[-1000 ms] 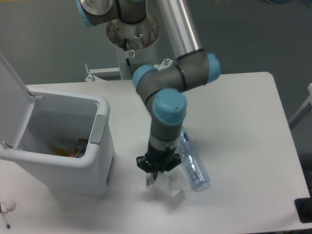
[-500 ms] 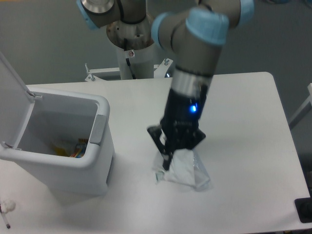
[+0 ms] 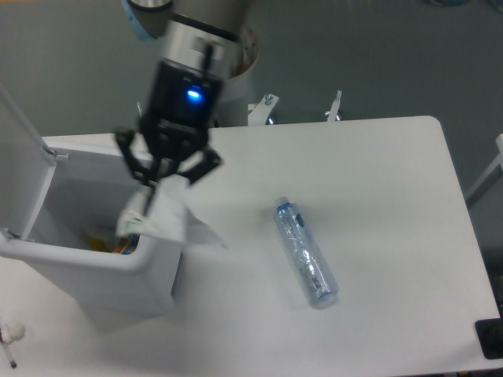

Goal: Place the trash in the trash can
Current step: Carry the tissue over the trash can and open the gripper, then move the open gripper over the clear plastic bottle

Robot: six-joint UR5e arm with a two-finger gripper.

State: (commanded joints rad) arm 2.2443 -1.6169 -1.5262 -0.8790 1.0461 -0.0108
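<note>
One of two trash items now airborne: crumpled white wrapper [image 3: 161,214] carried up off the surface [image 3: 377,181] and leftward since half a second ago, when still low beside the bottle near the middle. Far left, flip lid [image 3: 17,157] standing open, raised above the white trash can [image 3: 102,236], with colourful scraps visible inside at the bottom. Over the can's right rim, hand [image 3: 163,179] hanging with fingers closed on the wrapper's upper edge, a blue light glowing on the wrist above. Wrapper dangling below the fingertips, partly over the bin opening and partly in front of its right wall, folds loose and slightly blurred; green edge mark not clearly discernible here. Arm swung from centre frame to the upper left, no longer over the bottle. Further right, crushed clear plastic bottle [image 3: 305,251] lying flat on the surface, well apart from the can, fully uncovered with the wrapper gone from beside it, bluish cap end toward the back, body angled down and to the right. Same spot as earlier. Lower left corner, small white object [image 3: 11,333] at the surface edge.
</note>
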